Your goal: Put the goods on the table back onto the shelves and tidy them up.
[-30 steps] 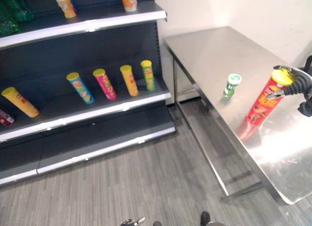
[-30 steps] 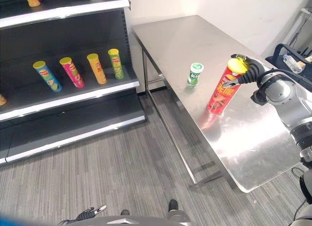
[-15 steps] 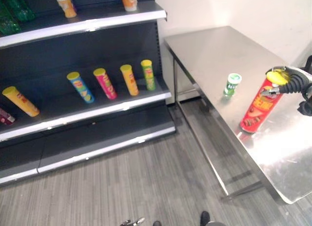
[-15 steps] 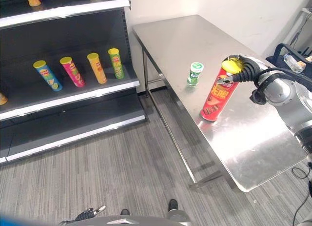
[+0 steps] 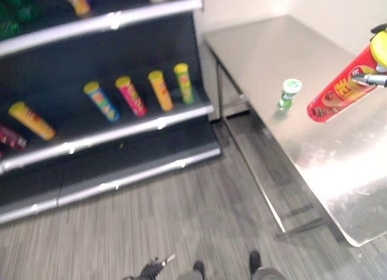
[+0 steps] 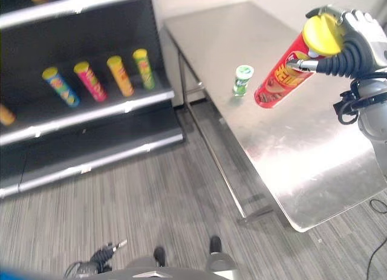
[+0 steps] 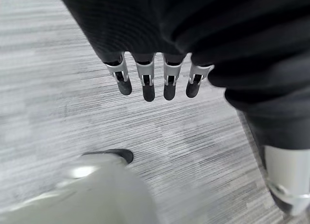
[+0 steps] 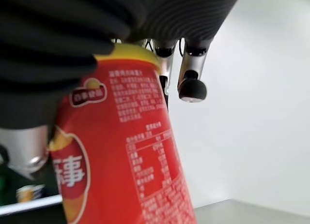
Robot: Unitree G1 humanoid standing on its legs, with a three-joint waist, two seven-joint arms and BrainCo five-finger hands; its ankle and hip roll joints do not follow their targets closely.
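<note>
While the right hand (image 6: 354,41) at the upper right curls its fingers round the yellow lid end of the red can (image 6: 289,71), the can hangs clear above the table (image 6: 314,165), tilted, base pointing lower left toward the small green can (image 6: 243,79). Low at the frame's bottom, the left hand (image 7: 155,81) hangs with fingers straight, apart.

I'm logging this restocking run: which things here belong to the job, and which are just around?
Part of the job:
red chip can, lifted off the table, tilted, in the right robot hand
small green can standing on the table
shelves

Just around:
chip cans already shelved
left robot hand, idle over the floor
</note>
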